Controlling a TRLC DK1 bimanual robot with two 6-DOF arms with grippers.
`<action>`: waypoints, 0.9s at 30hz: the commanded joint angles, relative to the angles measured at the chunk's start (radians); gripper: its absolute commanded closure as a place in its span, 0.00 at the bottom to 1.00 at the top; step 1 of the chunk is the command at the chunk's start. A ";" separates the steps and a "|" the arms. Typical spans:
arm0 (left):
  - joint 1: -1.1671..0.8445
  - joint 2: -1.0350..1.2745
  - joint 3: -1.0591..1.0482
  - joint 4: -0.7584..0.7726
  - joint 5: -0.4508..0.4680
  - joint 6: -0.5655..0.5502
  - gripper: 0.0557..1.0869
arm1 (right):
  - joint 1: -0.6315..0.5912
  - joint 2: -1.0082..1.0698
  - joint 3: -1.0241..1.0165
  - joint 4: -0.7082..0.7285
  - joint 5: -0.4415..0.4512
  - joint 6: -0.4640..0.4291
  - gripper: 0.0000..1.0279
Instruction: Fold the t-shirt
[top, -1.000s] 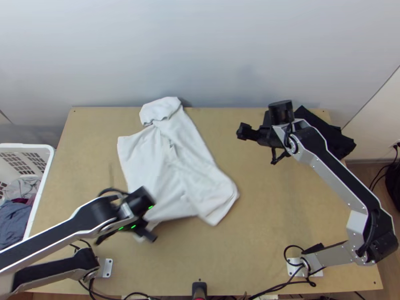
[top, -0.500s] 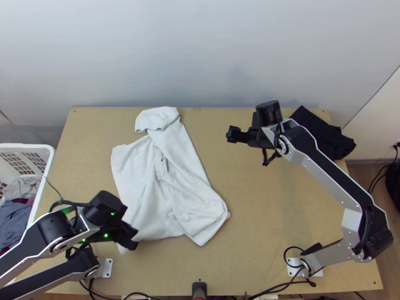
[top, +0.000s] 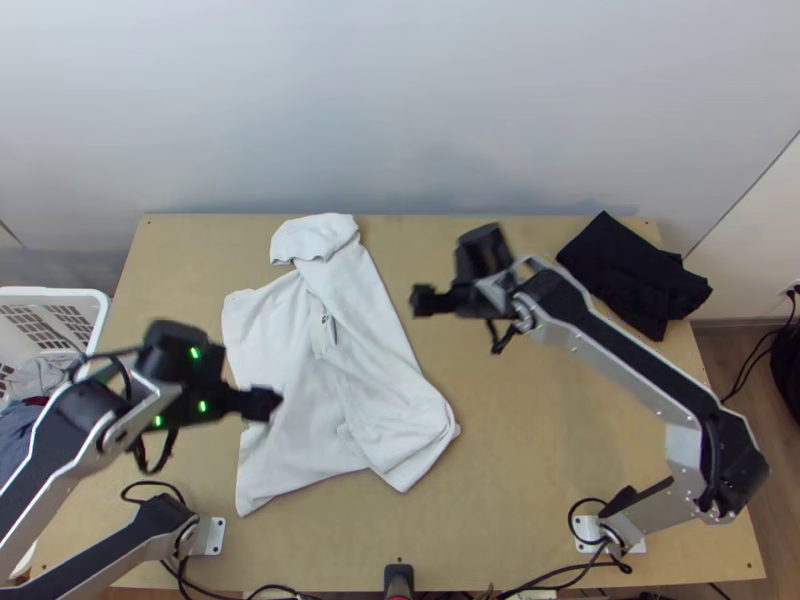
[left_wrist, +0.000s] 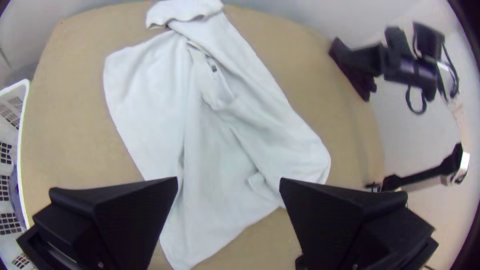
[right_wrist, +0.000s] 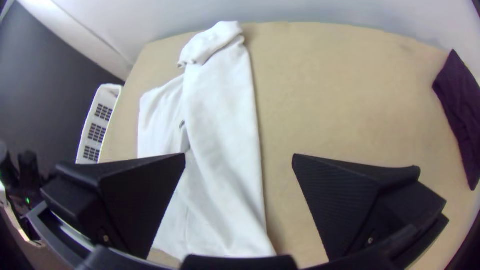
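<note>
My left gripper is above the left edge of the white t-shirt in the top view. To the right of the shirt's upper part, my right gripper hangs over the table. The shirt lies partly folded and skewed, with a long flap along its right side and one end turned over at the back. In the left wrist view the left gripper is open above the shirt. The right gripper stands open in the right wrist view, with the shirt and bare wood beneath it.
A folded black cloth lies at the table's back right corner. Left of the table stands a white basket holding clothes. Bare wood extends right of the shirt.
The shirt was shifted down and left, then lay still. My left gripper has moved off its near left corner and up the picture. My right gripper has moved left, toward the shirt.
</note>
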 joint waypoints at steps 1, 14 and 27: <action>0.273 0.116 0.061 0.157 0.007 -0.019 0.04 | 0.144 0.059 0.023 0.014 0.001 -0.027 0.04; 0.397 0.381 0.026 0.302 -0.076 -0.060 0.04 | 0.281 0.275 0.126 0.091 0.021 -0.101 0.04; 0.435 0.453 0.020 0.372 -0.113 -0.048 0.04 | 0.308 0.495 0.298 0.091 0.079 -0.164 0.04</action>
